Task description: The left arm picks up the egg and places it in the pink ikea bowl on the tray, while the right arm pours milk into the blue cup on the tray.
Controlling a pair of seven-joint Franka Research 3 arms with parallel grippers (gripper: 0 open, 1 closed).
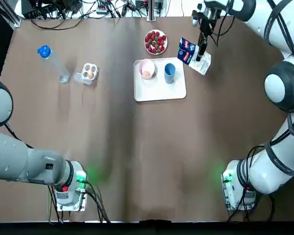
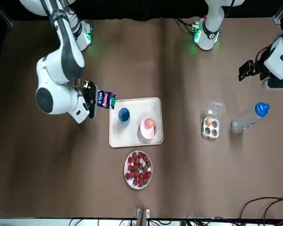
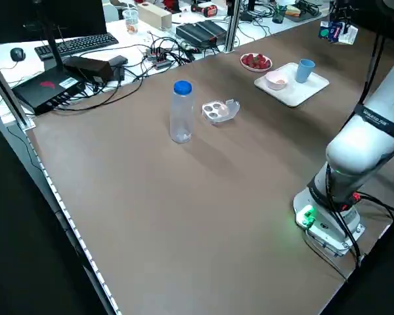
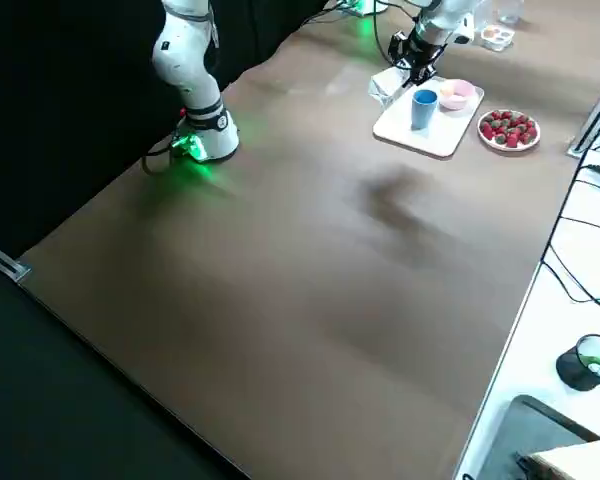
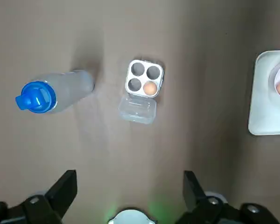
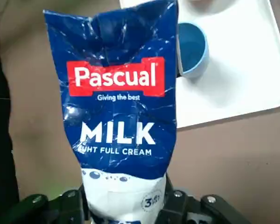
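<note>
The right arm stretches across the brown bench, jaws clenched on a blue-and-white milk pouch beside the white tray; the left arm hangs raised, jaws released.

Near half: worktop bare, open from both sides.
Far left: bottle and open egg box stand just beside each other.
Middle: bare strip between egg box and tray.
Tray's right edge: milk carton in the right claw hangs just beside it.
Tray's far edge: plate of strawberries blocks it.
</note>
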